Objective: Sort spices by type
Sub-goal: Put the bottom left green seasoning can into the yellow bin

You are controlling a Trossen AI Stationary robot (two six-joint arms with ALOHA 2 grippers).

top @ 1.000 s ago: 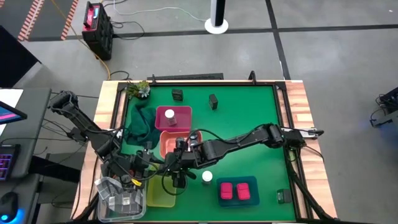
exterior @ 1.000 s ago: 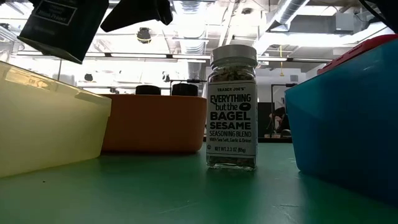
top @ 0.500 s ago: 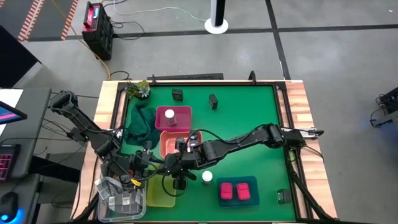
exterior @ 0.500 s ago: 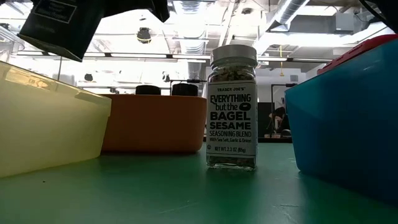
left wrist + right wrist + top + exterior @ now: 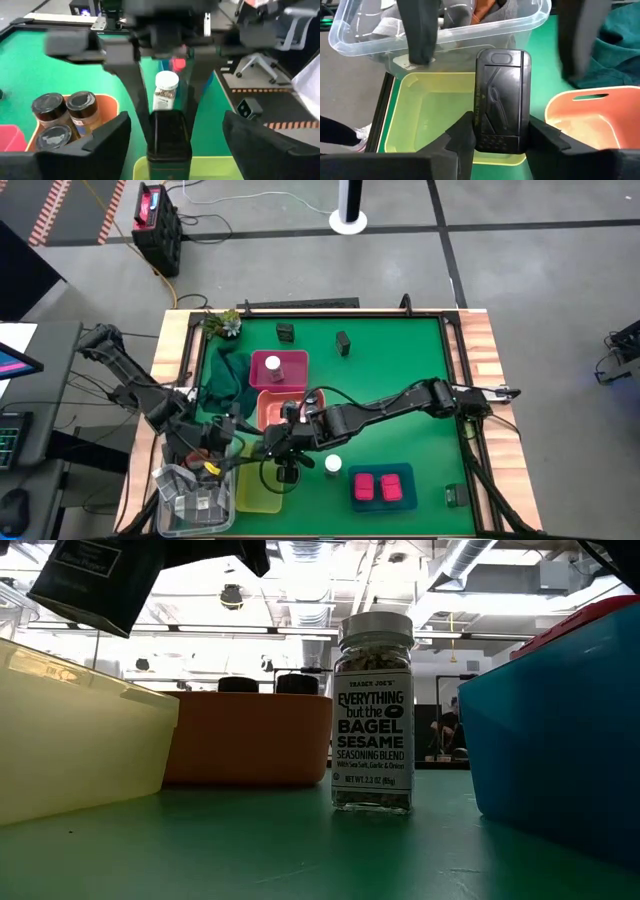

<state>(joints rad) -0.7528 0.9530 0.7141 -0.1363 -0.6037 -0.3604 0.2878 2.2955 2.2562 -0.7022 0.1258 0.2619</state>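
A dark blackish box (image 5: 501, 95) hangs over the yellow tray (image 5: 435, 115) with my right gripper (image 5: 501, 135) shut on it. My left gripper (image 5: 175, 120) faces it from the table's left; it is open, a finger on either side of the box and clear of it. In the high view the two grippers (image 5: 222, 445) (image 5: 278, 448) meet above the yellow tray (image 5: 258, 492). A white-capped jar (image 5: 373, 710) stands on the green mat. Grey-lidded jars (image 5: 65, 107) sit in the orange tray (image 5: 112, 107). Two pink boxes (image 5: 378, 487) lie in the blue tray. My right gripper pinches the dark box by its two long narrow sides (image 5: 479, 132), one finger (image 5: 462, 137) on each, at the end nearest my wrist. The fingers lie along the box and slant down from the table's right. The box is clear of the yellow tray and tilted (image 5: 95, 580).
A clear bin (image 5: 195, 498) of grey packets stands at the near left corner, beside the yellow tray. A pink tray (image 5: 278, 370) holds one jar. Two more dark boxes (image 5: 286, 332) (image 5: 343, 342) stand at the far side, and a green cloth (image 5: 225, 380) lies at the left.
My left gripper has opened wider beside the dark box. The box stays in my right gripper above the yellow tray, nearly where it was.
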